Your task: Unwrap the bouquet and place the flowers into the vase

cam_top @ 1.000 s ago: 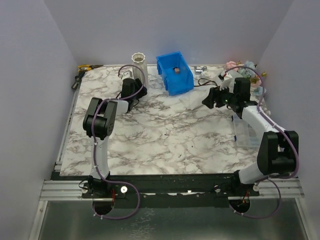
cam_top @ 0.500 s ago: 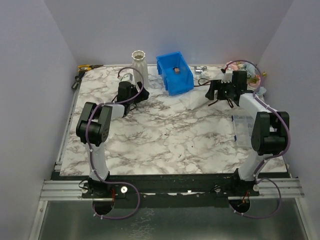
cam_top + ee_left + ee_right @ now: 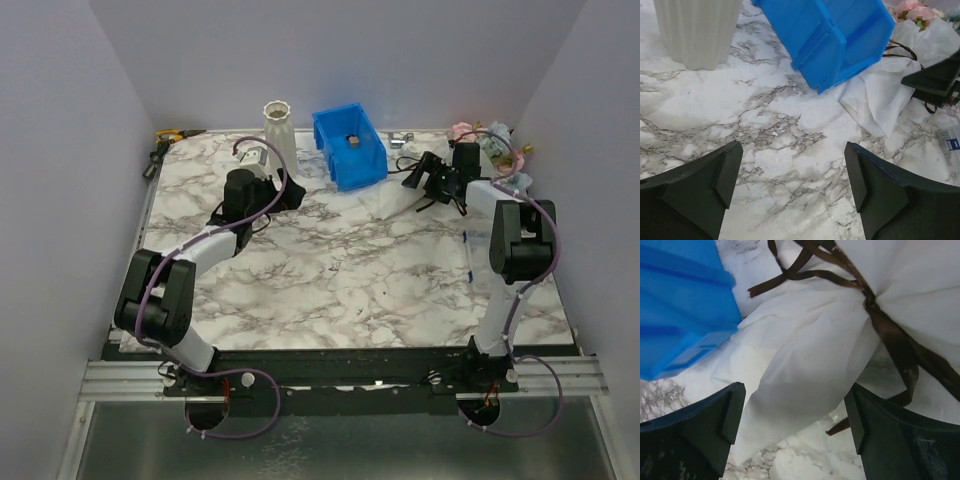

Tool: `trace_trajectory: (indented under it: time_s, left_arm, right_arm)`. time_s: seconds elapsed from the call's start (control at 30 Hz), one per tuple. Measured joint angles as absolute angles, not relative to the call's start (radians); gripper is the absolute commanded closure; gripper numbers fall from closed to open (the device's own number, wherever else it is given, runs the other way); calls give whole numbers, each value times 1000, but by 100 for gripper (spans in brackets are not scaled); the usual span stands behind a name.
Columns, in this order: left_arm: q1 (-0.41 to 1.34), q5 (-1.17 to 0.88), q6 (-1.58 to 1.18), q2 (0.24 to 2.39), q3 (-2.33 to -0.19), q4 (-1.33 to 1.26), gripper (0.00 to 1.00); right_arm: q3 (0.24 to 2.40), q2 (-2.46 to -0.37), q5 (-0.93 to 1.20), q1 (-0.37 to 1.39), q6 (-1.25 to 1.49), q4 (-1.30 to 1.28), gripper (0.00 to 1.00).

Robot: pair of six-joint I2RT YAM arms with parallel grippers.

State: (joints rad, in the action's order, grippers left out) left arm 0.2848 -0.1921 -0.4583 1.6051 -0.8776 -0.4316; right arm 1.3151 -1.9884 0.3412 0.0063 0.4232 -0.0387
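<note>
We see the vase (image 3: 278, 126) upright near the desk's (image 3: 330, 270) far edge, just left of the blue bin (image 3: 349, 146). The bouquet (image 3: 805, 350) lies toward the far right corner, its white paper tied with a brown ribbon (image 3: 890, 335) and spreading right up beside the bin. Pink flowers (image 3: 914, 10) show at its far end. The left jaws stand wide apart over bare desk near the vase, holding nothing. The right jaws stand wide apart just above the paper, clamped on nothing.
</note>
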Motion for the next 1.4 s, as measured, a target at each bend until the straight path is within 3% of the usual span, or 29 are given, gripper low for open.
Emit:
trace_trajectory:
  time_s: [0.1,0.27,0.43,0.73,0.93,1.4]
  left_arm:
    - [302,-200,-438,1555,-862,-398,6]
    - [319,-216,-386,1465,-833,-347,5]
    - [321,-233,-324,1377,-804,-304,5]
    - [323,-308,-212,1273,-755,-238,4]
    - [323,-353,-172,1223,-727,-166,3]
    - [323,-504,-29,996,-635,36,5]
  right_arm:
    - [1355,-2037,321,6,475,-42,35]
    - [1335,-2035,319,6,533,-46,78]
    - [1184,-1937,342,6,578,-59,97]
    - [894,-1654,516,8,548,-91,99]
    - [787,-1612,652,42,439,-86,99]
    - [617,-1474,812,339,260,-71,99]
